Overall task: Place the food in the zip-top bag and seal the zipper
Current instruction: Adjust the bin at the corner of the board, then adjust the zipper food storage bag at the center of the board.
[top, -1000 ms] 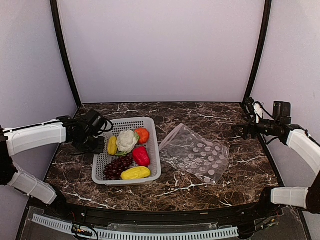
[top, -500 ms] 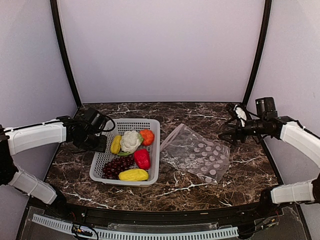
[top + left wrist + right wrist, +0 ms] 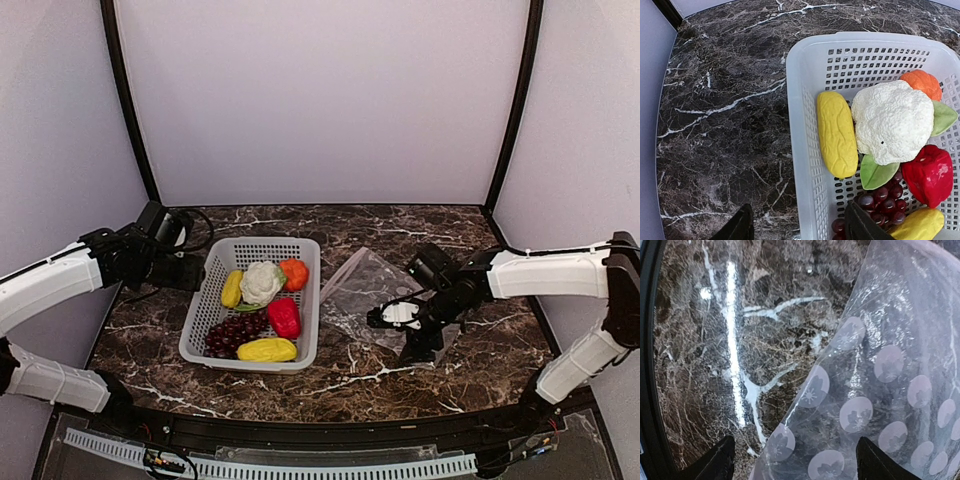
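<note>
Top view: a dark marble table (image 3: 400, 225) is carrying a grey mesh basket (image 3: 300, 250) left of centre and a clear bag (image 3: 375, 285) just to its right, the two lying close but apart. The basket is holding all the food: a cauliflower (image 3: 260, 282), an orange piece (image 3: 294, 273), a red pepper (image 3: 284, 317), a grape bunch (image 3: 232, 333), one yellow fruit (image 3: 231, 289) by the left wall and a second yellow fruit (image 3: 266, 349) at the near end. The bag is lying flat, its zipper (image 3: 343, 273) running along the edge nearest the basket. The left gripper (image 3: 195, 272) is hovering by the basket's left wall; the right gripper (image 3: 405, 330) is hanging over the bag's near dotted part.

Left wrist view: the left gripper (image 3: 800, 230) is standing with jaws apart and gripping nothing, both fingers raised higher than the basket's wall. The yellow fruit (image 3: 836, 134) is resting against the cauliflower (image 3: 892, 122), with the orange piece (image 3: 921, 83) behind, the red pepper (image 3: 929, 175) to the right, and the grape bunch (image 3: 882, 200) and second yellow fruit (image 3: 917, 225) nearest.

Right wrist view: the right gripper (image 3: 797, 467) is spreading its jaws wide above the bag (image 3: 900, 330), holding nothing; whether a fingertip is touching the plastic cannot be told.
</note>
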Robot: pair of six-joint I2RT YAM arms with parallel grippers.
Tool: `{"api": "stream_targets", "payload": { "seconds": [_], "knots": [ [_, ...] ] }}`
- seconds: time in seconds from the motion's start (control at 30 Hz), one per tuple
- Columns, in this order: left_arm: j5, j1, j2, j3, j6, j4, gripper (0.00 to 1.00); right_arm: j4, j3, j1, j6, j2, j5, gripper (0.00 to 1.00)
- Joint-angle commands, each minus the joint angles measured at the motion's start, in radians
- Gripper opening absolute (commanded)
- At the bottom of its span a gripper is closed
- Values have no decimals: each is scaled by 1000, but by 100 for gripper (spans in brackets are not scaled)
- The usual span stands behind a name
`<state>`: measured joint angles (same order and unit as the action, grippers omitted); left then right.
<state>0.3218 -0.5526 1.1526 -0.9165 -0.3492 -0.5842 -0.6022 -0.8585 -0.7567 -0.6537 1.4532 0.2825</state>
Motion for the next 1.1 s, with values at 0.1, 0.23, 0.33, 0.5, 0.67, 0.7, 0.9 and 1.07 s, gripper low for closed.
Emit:
{"api": "stream_targets", "payload": {
  "seconds": [0.1,0.23,0.33,0.5,0.67,0.7,0.9,1.07],
  "knots": [
    [-29,5,-41,14,8,-24,61,69,-51,-78,78,93,-199,82],
    [-61,5,-37,13,-4,-12,60,87,-53,-78,88,144,-315,63],
    [-91,5,-33,10,1,10,60,89,-37,-55,93,147,-361,43],
    [-131,5,-20,-14,14,30,61,60,-7,43,70,48,-327,13],
    [-128,2,6,-42,41,68,61,47,17,127,8,-140,-265,0],
    [-136,1,20,-49,41,71,61,48,20,140,-2,-179,-243,0],
    [-200,-30,77,-104,21,147,60,57,57,173,-53,-405,-147,0],
    [-228,-112,132,-162,18,190,59,18,154,178,-231,-487,-175,0]
  ]
}}
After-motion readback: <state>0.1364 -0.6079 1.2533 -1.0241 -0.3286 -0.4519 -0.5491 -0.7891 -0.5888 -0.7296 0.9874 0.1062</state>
